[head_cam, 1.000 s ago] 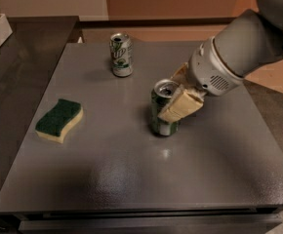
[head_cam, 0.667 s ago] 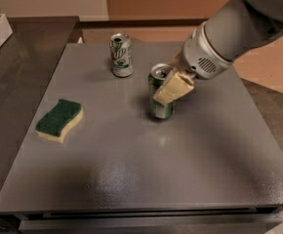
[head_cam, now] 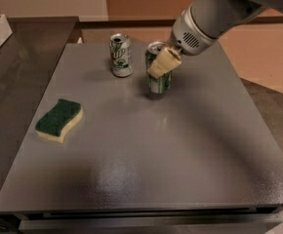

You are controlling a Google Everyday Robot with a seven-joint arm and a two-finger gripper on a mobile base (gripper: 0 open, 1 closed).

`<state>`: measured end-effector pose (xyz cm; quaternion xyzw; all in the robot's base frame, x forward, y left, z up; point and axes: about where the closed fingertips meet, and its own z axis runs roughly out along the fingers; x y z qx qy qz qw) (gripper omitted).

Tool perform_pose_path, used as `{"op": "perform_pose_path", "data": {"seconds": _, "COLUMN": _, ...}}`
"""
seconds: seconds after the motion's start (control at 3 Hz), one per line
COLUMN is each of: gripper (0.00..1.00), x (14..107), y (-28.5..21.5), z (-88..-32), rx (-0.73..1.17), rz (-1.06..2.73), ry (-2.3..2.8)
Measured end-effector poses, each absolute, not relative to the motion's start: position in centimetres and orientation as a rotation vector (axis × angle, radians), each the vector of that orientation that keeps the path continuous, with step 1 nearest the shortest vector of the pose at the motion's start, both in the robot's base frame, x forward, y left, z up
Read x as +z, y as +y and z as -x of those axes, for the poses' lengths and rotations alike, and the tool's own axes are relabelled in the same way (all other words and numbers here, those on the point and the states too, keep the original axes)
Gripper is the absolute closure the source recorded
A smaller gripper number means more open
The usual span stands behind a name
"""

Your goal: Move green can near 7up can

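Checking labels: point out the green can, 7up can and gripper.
green can (head_cam: 160,85): camera view, lower side wall.
7up can (head_cam: 121,57): camera view, middle of label.
gripper (head_cam: 160,64): camera view, between fingertips, shut on the green can's upper half.

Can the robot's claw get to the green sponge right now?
Probably not straight away. The gripper is closed on the green can beside the 7up can. Nothing stands between it and the sponge, but it would need to let go first.

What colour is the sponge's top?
The sponge is dark green on top, pale yellow beneath; camera view. The gripper holds the green can.
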<state>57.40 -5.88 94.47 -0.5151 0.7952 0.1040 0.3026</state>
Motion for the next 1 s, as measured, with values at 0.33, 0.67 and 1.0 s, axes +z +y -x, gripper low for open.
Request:
{"op": "perform_pose_path", "data": {"seconds": 0.33, "gripper": 1.0, "x": 94.1, "y": -5.2, "z": -60.1, "rx": 0.279, "rz": 1.325, "ry": 2.115}}
{"op": "perform_pose_path", "data": {"seconds": 0.67, "gripper": 1.0, "x": 93.4, "y": -4.2, "z": -62.1, "rx": 0.286, "rz": 1.308, "ry": 2.127}}
{"op": "perform_pose_path", "data": {"seconds": 1.0, "gripper": 0.82, "x": 93.4, "y": -3.1, "z": -63.5, "rx": 0.295, "rz": 1.31, "ry": 2.132}}
